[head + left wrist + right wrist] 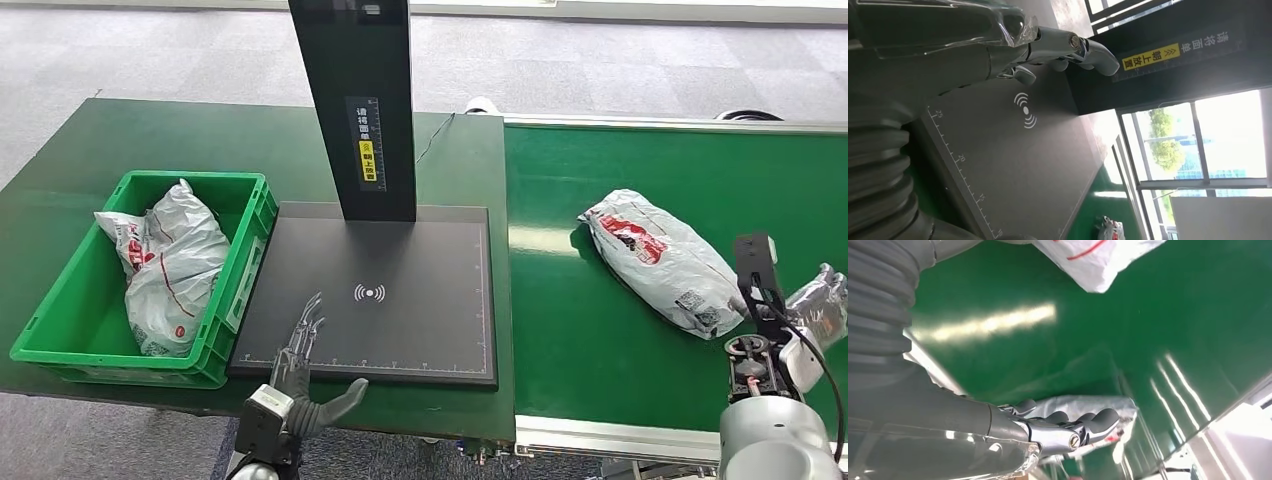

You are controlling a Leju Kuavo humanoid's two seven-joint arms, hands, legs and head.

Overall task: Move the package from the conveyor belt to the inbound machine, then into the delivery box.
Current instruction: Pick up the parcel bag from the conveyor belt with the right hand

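- Package (664,258), a crinkled white plastic mailer with red print and a label, lies flat on the glossy green conveyor belt (600,340), near the right hand (762,300) on its fingers' left side.
- Right hand fingers (1088,422) are apart and lightly curled, holding nothing; just beyond them sits a second wrinkled grey-white bag (822,305) at the belt's edge.
- Left hand (300,345) hovers over the near edge of the inbound machine (400,330), a matte black scan pad with ruler marks and a wireless symbol; fingers (1088,50) extended, thumb spread, empty.
- Tall black post (355,100) with a yellow label stands beyond the left fingertips.
- Green ribbed plastic delivery box (240,270), left of those fingers, holds a crumpled white parcel (170,265).
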